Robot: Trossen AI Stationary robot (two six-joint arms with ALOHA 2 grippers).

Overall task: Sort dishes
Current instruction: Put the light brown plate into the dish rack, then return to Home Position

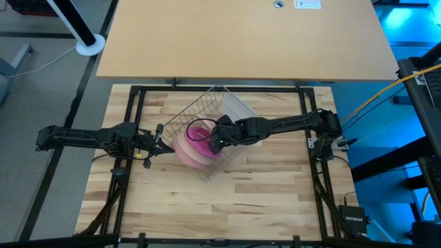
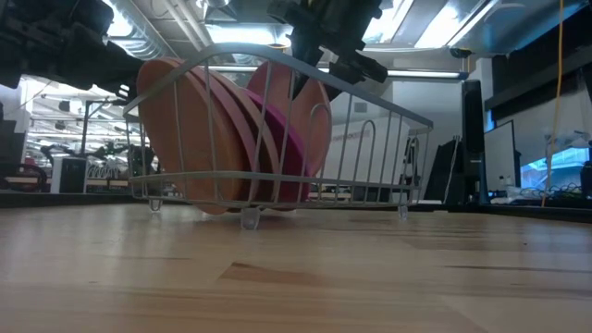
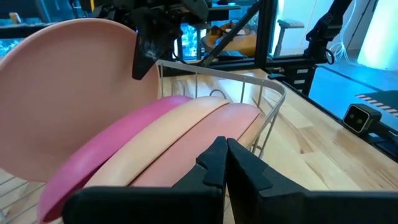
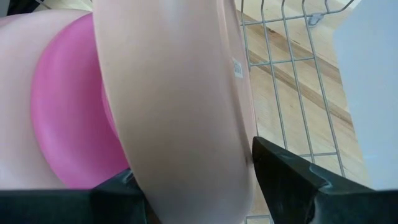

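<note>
A silver wire rack (image 1: 217, 114) stands mid-table, and the plates stand on edge in it. A pale peach plate (image 4: 180, 93) is farthest right, a magenta plate (image 4: 68, 137) is behind it, and a tan plate (image 2: 176, 129) is toward the left end. My right gripper (image 4: 193, 162) reaches in from the right, open, with one finger on each side of the peach plate's upper rim (image 2: 310, 69). My left gripper (image 3: 225, 155) is shut and holds nothing. It is raised, just left of the rack (image 1: 164, 142). My right gripper straddles the pale peach plate's upper rim (image 4: 239, 74), slanting down from the table's right. I cannot tell whether either finger (image 4: 292, 174) touches the rim. The plate stands on edge in the rack and leans away from the magenta plate.
Black frame rails (image 1: 134, 117) run along the table's left, right and far sides. A lighter tabletop (image 1: 241, 34) lies beyond the far edge. Bare wood (image 1: 227, 200) stretches in front of the rack toward the near edge.
</note>
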